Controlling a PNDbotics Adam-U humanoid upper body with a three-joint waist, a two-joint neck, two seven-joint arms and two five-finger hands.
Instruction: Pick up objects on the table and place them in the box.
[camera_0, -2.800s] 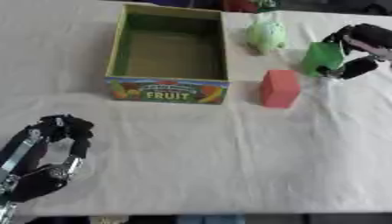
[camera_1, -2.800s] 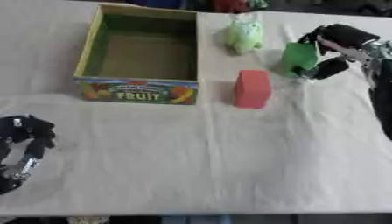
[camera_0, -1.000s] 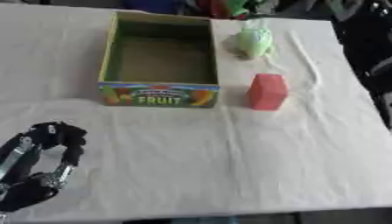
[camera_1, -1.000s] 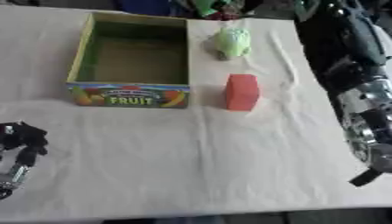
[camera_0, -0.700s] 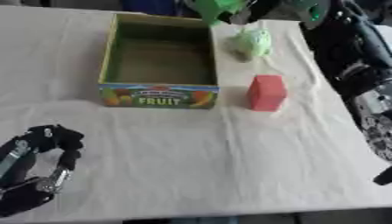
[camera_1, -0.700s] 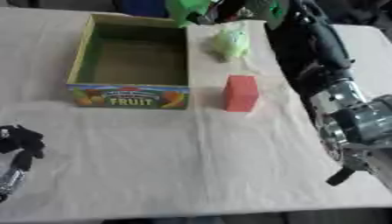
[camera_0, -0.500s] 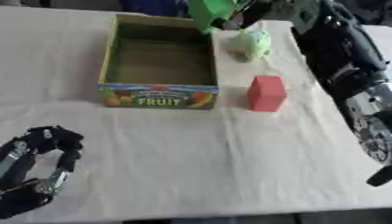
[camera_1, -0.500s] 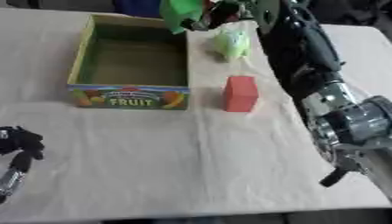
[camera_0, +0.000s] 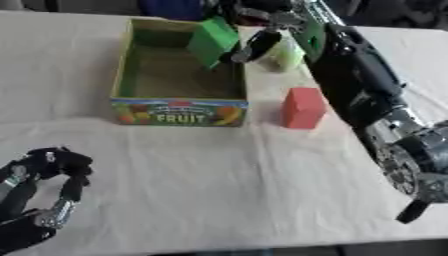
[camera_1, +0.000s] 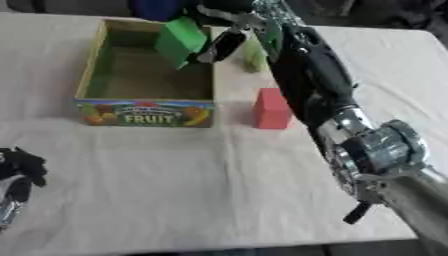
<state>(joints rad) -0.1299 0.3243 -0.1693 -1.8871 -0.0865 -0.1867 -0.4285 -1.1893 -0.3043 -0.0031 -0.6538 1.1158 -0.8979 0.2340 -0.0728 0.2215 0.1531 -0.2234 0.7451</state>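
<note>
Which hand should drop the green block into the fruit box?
The right hand. It already holds the green block over the green cardboard fruit box, while the left hand rests near the lower corner.
</note>
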